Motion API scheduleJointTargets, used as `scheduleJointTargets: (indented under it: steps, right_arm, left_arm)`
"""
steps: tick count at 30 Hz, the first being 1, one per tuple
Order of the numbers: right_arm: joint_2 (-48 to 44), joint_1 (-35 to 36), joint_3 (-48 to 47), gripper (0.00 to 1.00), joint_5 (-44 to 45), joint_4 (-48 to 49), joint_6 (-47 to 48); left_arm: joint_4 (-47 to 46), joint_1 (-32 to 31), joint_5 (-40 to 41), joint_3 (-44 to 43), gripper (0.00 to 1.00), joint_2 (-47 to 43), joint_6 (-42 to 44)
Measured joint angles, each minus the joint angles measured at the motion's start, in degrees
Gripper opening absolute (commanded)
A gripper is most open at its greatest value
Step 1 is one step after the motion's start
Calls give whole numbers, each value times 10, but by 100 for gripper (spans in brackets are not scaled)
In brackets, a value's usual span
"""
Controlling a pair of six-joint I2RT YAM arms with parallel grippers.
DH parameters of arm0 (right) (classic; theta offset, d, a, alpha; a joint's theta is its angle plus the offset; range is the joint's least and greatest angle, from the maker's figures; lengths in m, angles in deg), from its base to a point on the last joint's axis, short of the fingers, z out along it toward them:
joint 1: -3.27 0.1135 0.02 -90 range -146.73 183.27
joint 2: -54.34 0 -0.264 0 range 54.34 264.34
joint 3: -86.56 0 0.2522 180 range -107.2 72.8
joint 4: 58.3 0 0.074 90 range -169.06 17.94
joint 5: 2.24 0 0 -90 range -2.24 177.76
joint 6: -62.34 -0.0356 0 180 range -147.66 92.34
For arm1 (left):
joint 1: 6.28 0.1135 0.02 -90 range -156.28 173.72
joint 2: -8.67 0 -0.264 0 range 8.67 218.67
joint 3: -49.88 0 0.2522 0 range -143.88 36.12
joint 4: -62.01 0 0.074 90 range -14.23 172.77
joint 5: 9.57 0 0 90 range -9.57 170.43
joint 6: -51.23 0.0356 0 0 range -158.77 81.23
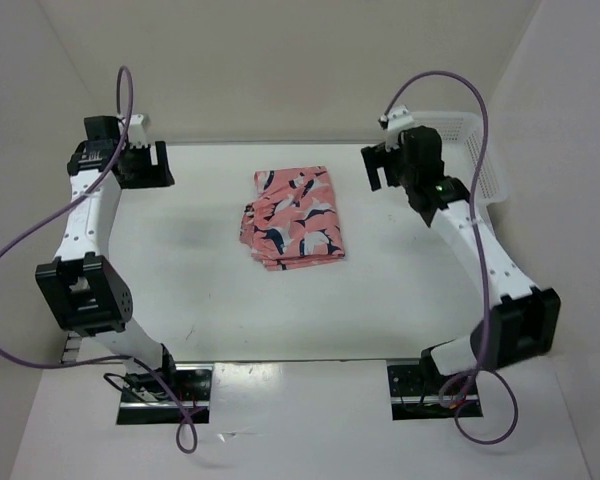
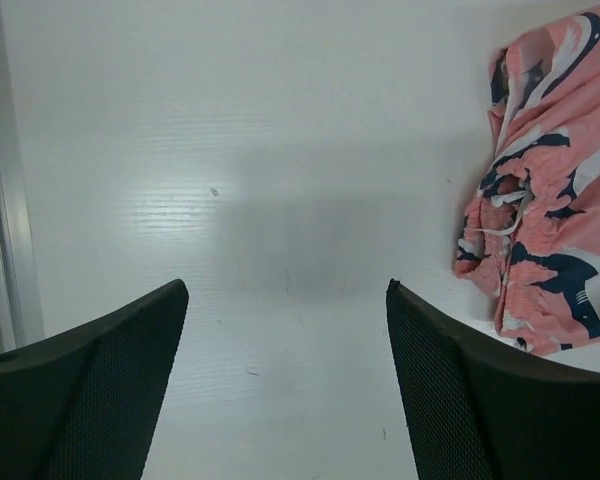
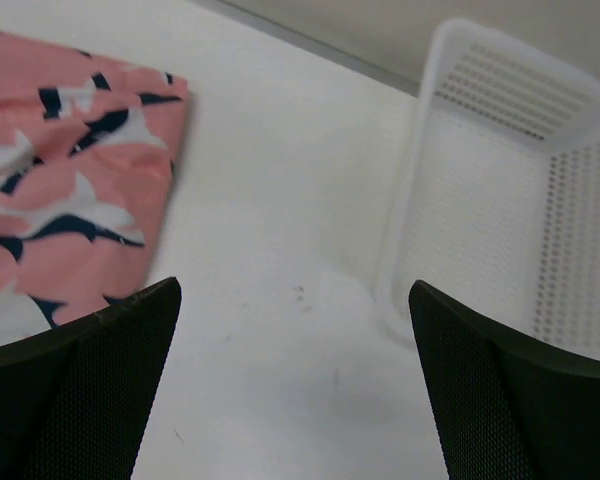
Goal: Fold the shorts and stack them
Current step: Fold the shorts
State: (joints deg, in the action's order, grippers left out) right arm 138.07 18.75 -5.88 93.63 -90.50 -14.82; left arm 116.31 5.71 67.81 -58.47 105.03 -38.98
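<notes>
The salmon-pink shorts [image 1: 294, 218] with navy-and-white shapes lie folded in a neat pile at the middle of the white table. They show at the right edge of the left wrist view [image 2: 550, 210] and at the upper left of the right wrist view [image 3: 65, 170]. My left gripper [image 1: 140, 163] is open and empty, raised at the table's far left, well apart from the shorts; below it is bare table [image 2: 285, 290]. My right gripper [image 1: 380, 165] is open and empty, raised at the far right, between the shorts and the basket.
A white plastic mesh basket [image 1: 480, 150] stands at the far right of the table, also in the right wrist view [image 3: 520, 180]. Walls enclose the table at the back and both sides. The arm bases sit at the near edge.
</notes>
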Motion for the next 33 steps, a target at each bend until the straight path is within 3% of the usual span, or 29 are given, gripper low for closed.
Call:
scheduleJointTargets:
  steps: [1,2,3,15,22,33]
  right_arm:
    - [-34,0,26,100,12,-8,15]
    - [-63,-1,47,100,21,-14,26]
    - [-92,-4,67,100,30,-22,37]
    - [-353,-51,220,100,101,-59,96]
    - [-428,-60,255,100,110,-83,91]
    - [-474,-60,289,100,115,-114,86]
  left_arm:
    - [-7,1,2,20,88,-17,0]
    - [-14,1,1,42,98,-35,0]
    - [-18,-2,-2,61,99,-53,0]
    - [-68,-6,-12,169,99,-190,0]
    - [-93,-6,19,241,99,-212,0]
    - [-109,-6,36,264,99,-250,0]
